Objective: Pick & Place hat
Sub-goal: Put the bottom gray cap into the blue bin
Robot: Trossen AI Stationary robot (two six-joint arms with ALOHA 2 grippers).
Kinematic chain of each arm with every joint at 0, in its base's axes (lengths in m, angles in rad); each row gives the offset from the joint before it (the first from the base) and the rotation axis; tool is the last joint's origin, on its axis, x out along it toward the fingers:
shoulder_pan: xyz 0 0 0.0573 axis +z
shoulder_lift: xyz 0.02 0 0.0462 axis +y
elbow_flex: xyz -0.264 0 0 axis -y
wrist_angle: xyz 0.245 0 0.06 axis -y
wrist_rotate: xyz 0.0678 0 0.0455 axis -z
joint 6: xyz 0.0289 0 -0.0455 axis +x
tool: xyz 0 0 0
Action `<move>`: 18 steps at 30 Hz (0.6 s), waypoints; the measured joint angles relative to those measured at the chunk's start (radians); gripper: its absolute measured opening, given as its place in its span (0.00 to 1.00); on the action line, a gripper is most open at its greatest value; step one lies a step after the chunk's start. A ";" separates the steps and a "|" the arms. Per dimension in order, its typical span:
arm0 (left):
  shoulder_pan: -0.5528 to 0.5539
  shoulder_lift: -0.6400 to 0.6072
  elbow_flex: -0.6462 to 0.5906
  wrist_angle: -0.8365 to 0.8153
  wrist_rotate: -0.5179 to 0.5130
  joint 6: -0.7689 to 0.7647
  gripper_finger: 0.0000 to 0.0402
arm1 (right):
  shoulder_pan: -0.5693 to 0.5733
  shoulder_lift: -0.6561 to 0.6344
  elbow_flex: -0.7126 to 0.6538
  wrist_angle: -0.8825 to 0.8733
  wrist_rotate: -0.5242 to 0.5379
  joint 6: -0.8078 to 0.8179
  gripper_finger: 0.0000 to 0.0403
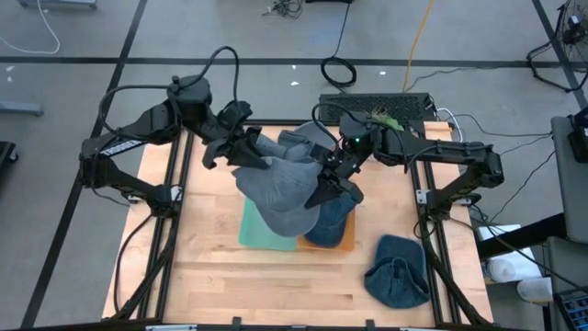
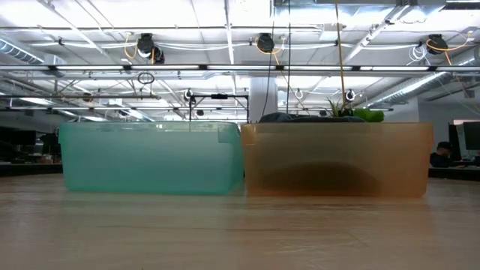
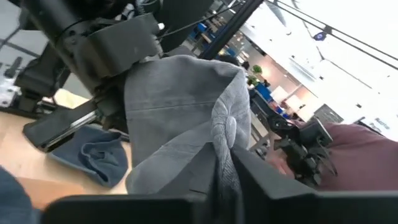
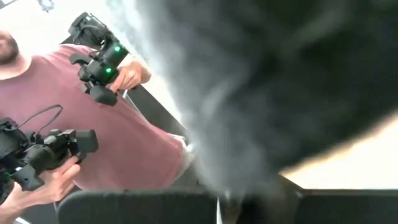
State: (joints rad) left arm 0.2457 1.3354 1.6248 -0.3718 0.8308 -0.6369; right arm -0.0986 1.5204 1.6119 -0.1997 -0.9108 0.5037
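- Above the middle of the wooden desk (image 1: 230,276), both arms hold one grey hat (image 1: 276,188) up between them, its cloth hanging wide over two bins.
- The left claw (image 1: 241,147) grips the hat's edge from the far left side; the left wrist view shows grey fabric (image 3: 186,118) pinched between its dark fingers (image 3: 267,186), so it is clenched on the hat.
- The right claw (image 1: 331,179) meets the hat from the right. Its wrist view is partly filled with blurred grey cloth pressed right against the camera (too close to make out the fingers), though the high view shows it closed on the hat's right edge.
- Below the hat sit a teal bin (image 2: 150,157) and an orange bin (image 2: 337,159), side by side and touching; the hat covers most of the teal bin in the high view.
- A dark blue garment (image 1: 329,221) lies in the orange bin, showing as a dark shape through its wall in the low view.
- Another blue hat (image 1: 397,271) lies crumpled on the desk's near right corner, well apart from the bins.
- A person in a maroon shirt (image 4: 124,130) stands at the near side of the desk, holding black controller handles (image 4: 99,56) in both hands.
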 joint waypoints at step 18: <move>0.054 -0.014 0.000 0.005 0.186 0.049 0.01 | -0.007 -0.054 0.000 0.025 0.062 0.054 0.35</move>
State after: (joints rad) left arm 0.2993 1.3217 1.6245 -0.3663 1.0163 -0.5876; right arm -0.1055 1.4659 1.6119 -0.1744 -0.8484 0.5581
